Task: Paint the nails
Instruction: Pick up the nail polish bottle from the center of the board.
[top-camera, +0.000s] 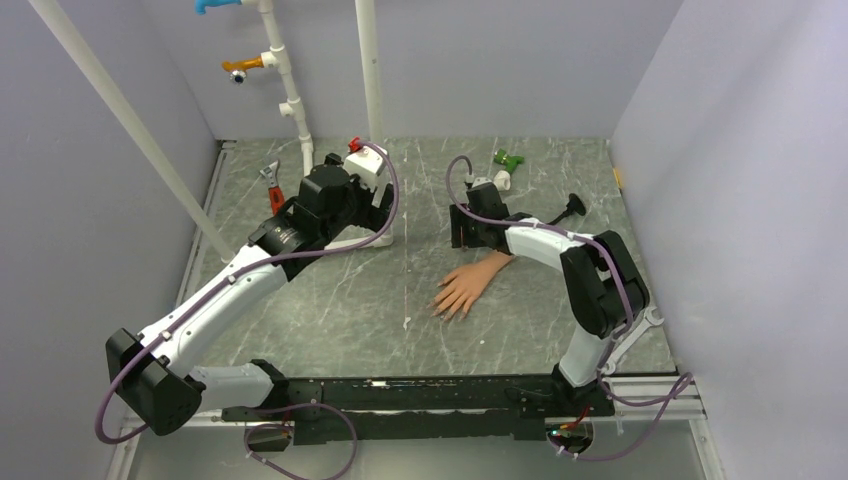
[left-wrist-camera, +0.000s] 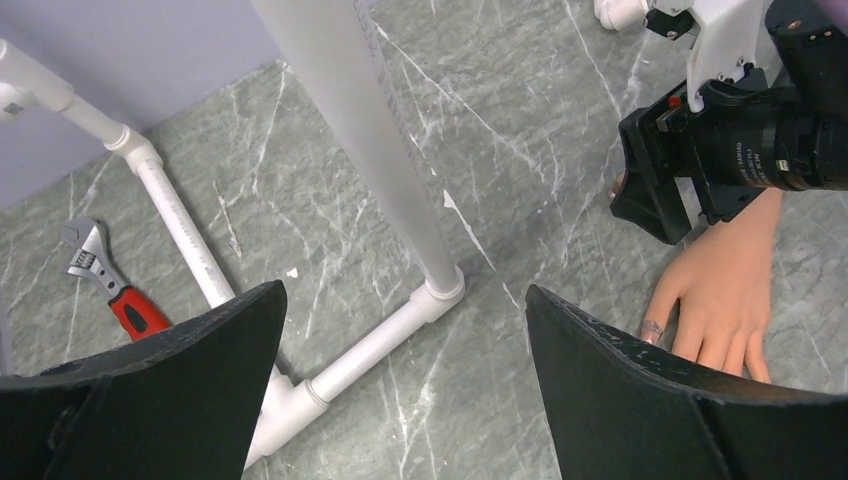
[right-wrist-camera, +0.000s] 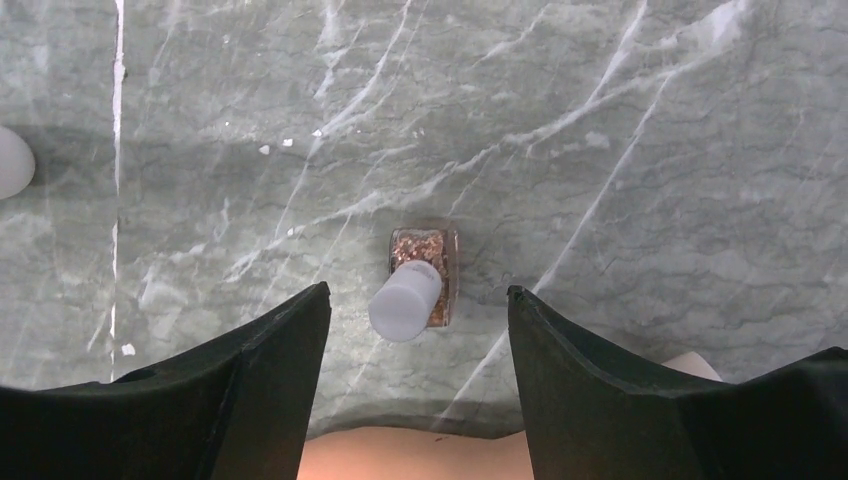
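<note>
The peach mannequin hand (top-camera: 466, 285) lies flat mid-table, fingers spread toward the near left. In the left wrist view one of its nails (left-wrist-camera: 653, 330) shows dark speckles; the other nails are too small or hidden. A small bottle (right-wrist-camera: 432, 270) of coppery glitter with a white cap (right-wrist-camera: 405, 300) stands just beyond the hand's wrist stub (right-wrist-camera: 420, 455). My right gripper (right-wrist-camera: 418, 292) hangs over it, jaws apart on either side of the cap and not touching it. My left gripper (left-wrist-camera: 405, 292) is wide open over bare table near the pipe foot, holding nothing.
A white PVC pipe frame (top-camera: 370, 70) rises behind the left gripper (top-camera: 385, 208), its foot (left-wrist-camera: 370, 345) on the table. A red-handled wrench (top-camera: 272, 185) lies at the far left. A green and white piece (top-camera: 506, 165) and a black object (top-camera: 575, 205) sit behind the right gripper (top-camera: 466, 232).
</note>
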